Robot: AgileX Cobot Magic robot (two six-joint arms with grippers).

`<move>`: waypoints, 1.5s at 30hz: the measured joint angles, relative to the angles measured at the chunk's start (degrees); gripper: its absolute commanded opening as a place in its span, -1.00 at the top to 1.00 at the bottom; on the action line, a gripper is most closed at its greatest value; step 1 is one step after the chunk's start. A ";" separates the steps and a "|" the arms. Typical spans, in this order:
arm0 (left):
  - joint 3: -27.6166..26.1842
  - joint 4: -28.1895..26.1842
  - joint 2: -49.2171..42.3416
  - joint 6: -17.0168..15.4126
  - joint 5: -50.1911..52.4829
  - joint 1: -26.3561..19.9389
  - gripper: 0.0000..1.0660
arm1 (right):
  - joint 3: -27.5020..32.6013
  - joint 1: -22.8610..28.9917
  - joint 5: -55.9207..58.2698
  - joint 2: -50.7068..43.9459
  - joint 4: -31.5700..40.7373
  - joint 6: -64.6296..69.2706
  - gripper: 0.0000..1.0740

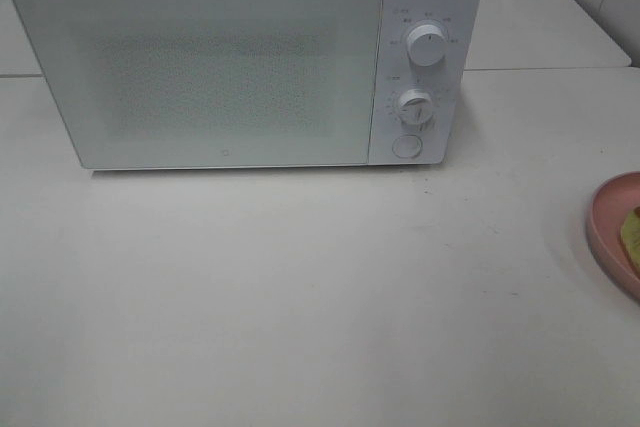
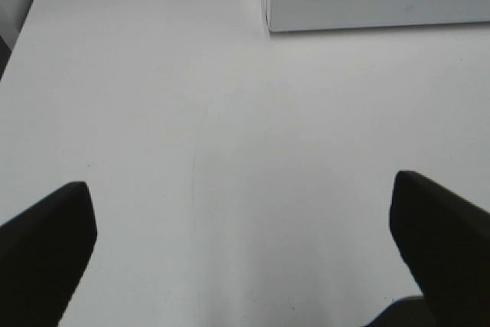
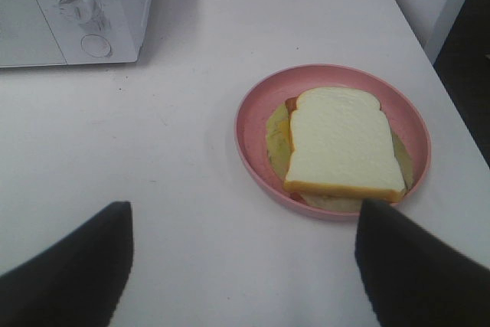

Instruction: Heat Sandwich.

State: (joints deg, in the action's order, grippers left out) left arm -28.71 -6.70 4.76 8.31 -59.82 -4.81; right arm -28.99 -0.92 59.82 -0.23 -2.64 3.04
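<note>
A white microwave (image 1: pixel 200 67) stands shut on the white counter (image 1: pixel 300 297), with two round knobs (image 1: pixel 428 47) above a round button (image 1: pixel 406 146).

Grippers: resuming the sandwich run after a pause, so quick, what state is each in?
Left gripper: jaws open, holding nothing.
Right gripper: jaws open, holding nothing, clear of the sandwich.

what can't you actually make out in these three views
- Microwave interior: exterior high view, frosted closed door hides it.
- Dial markings: exterior high view, too small to read.
- Pink plate and sandwich: exterior high view, cut off by the right edge; whole in right wrist view.
- Sandwich filling: right wrist view, top bread slice covers it.
</note>
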 measured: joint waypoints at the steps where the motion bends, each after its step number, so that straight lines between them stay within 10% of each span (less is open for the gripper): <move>1: 0.00 0.00 0.00 0.00 0.00 0.00 -0.90 | 0.00 0.00 0.00 0.00 0.00 0.00 -0.42; 45: 0.00 -0.17 -4.98 0.06 0.00 1.03 -0.90 | 0.00 0.00 0.00 0.00 0.00 0.00 -0.42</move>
State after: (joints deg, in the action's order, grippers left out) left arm -28.71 -6.88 -0.23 8.37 -59.82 -3.78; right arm -28.99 -0.92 59.82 -0.23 -2.64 3.04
